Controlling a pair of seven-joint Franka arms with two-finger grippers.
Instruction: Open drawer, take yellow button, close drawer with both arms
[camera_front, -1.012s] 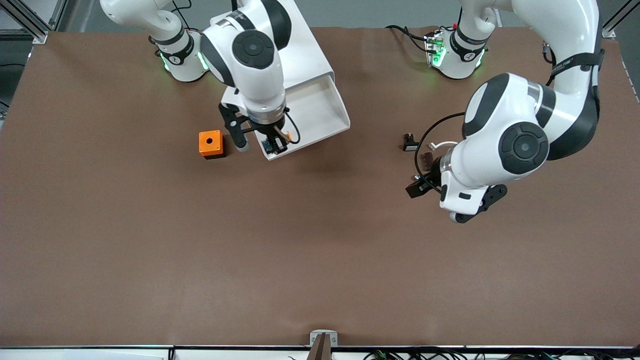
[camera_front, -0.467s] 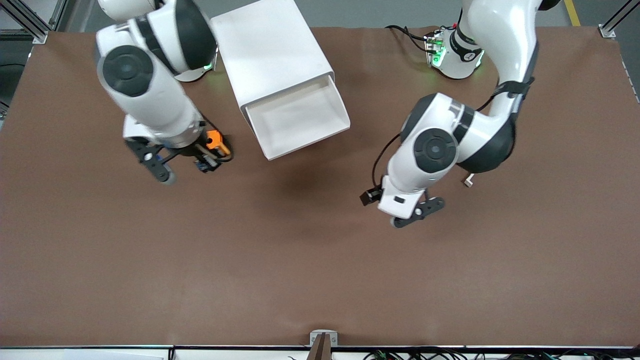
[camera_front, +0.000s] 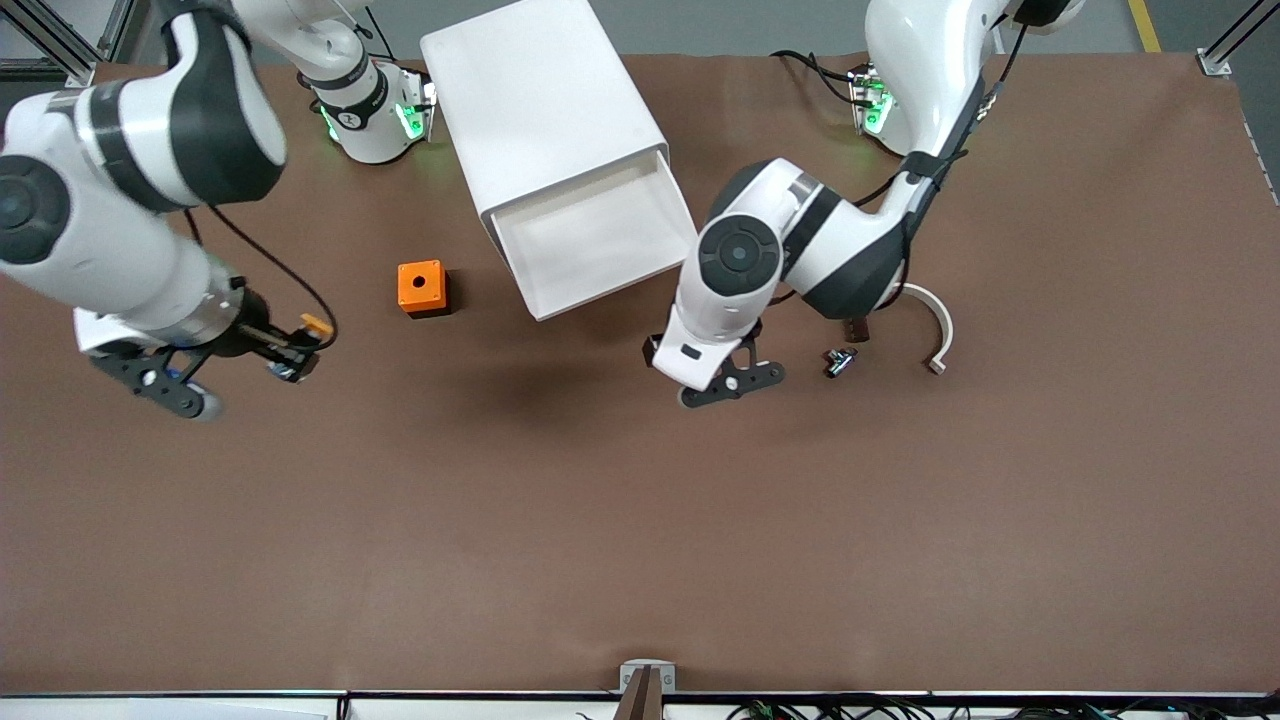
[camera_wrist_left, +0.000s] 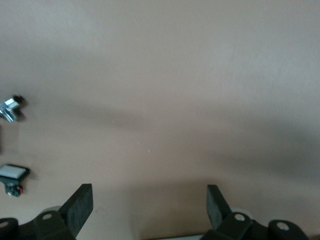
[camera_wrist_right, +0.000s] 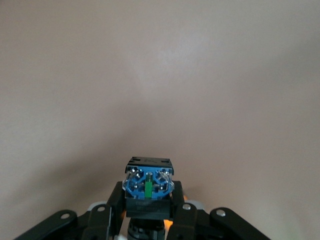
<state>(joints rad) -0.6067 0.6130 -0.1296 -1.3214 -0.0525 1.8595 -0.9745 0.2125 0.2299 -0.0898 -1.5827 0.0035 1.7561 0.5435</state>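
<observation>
Right tool (camera_front: 290, 352), clamped on button (camera_front: 300, 340), now away from drawer (camera_front: 600, 240), over counter (camera_front: 640, 520) near right arm's edge. Left tool (camera_wrist_left: 147, 205), wide open, empty, swung toward drawer front. Closing left.

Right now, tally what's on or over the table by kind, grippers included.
Grippers: 2, left gripper open, right gripper shut on the button
Buttons: 1
Cabinets: 1, cabinet with the drawer open
Orange cubes: 1, orange cube
Small loose parts: 4, metal part, dark brown part, black part with a grey top, curved white piece
Total: 9
</observation>
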